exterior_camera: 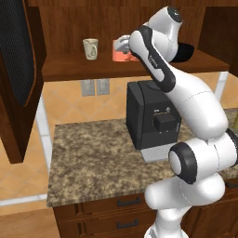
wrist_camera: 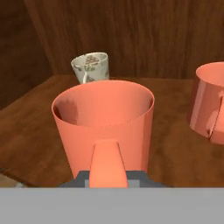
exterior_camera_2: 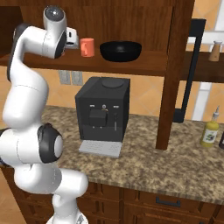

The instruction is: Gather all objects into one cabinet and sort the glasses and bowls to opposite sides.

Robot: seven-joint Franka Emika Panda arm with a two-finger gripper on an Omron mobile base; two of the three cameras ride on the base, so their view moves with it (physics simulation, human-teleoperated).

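The white robot arm (exterior_camera: 186, 102) is reaching up to the shelf (exterior_camera: 69, 69) inside the brown wooden cabinet (exterior_camera_2: 175, 65). Its gripper (wrist_camera: 107, 177) is squeezing shut on the handle of an orange mug (wrist_camera: 105, 127). In the hand view this mug is sitting upright on the shelf board, very close to the camera, with its handle pointing back at the gripper.

Another orange mug (wrist_camera: 210, 103) is standing just beside it on the same shelf, and the two are not touching. From the right base view, one orange mug (exterior_camera_2: 87, 47) is showing next to the hand.

A cream mug (exterior_camera: 90, 48) with a dark mark is standing on the shelf too, farther along toward the open door (exterior_camera: 18, 60). It is well apart from the orange ones.

The wide black bowl (exterior_camera_2: 120, 50) is resting on the same shelf, on the other side of the orange mugs from the cream mug.

Down below, a black coffee machine (exterior_camera_2: 103, 109) is sitting on the speckled counter (exterior_camera: 88, 158), right under the shelf. A yellow bottle (exterior_camera_2: 210, 131) is standing on the counter far off to the side
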